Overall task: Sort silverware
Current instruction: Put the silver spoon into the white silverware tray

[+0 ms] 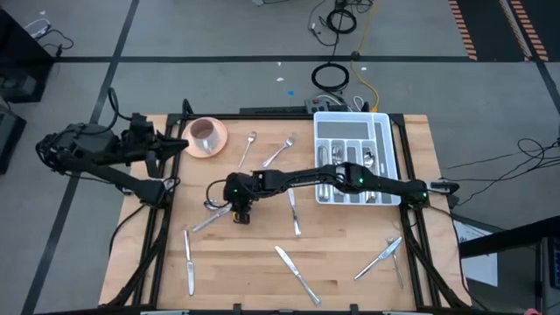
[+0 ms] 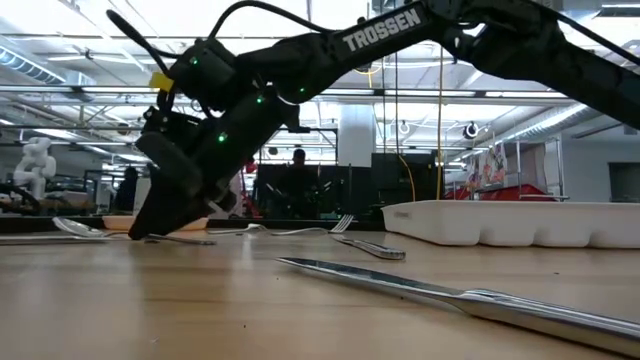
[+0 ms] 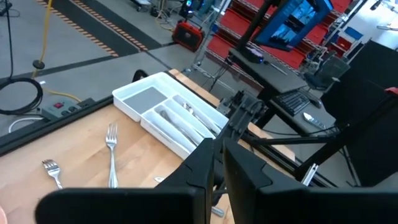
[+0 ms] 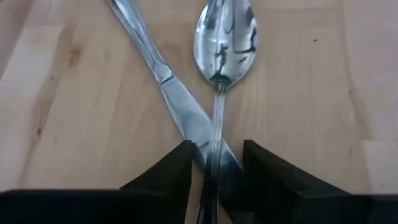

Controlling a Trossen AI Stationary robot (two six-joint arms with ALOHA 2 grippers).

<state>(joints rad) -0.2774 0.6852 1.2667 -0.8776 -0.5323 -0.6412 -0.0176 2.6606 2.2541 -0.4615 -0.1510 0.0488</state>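
My right gripper (image 1: 239, 213) reaches across to the table's left middle and is tipped down at the wood (image 2: 140, 232). In the right wrist view it is open (image 4: 216, 165). Its fingers stand on either side of a spoon's handle (image 4: 215, 124), just where that handle crosses a knife's blade (image 4: 163, 74). The spoon's bowl (image 4: 224, 37) lies flat on the table ahead of the fingers. My left gripper (image 1: 179, 144) waits shut (image 3: 219, 168) at the table's left far side, beside the pink plate (image 1: 206, 134). My right gripper comes slanting from above, with one finger (image 4: 168, 171) on each side of the spoon's handle at the crossing with the knife's blade. I cannot tell whether the fingers touch the spoon or the knife. Both pieces lie flat on the wood.
The white tray (image 1: 385, 131) sits at the far right with several pieces in it. Two forks (image 1: 248, 147) (image 1: 278, 153) lie at the far middle. Knives lie at the middle (image 1: 295, 212), the near middle (image 1: 296, 273) and the near left (image 1: 189, 261). More silverware (image 1: 382, 258) lies near right.
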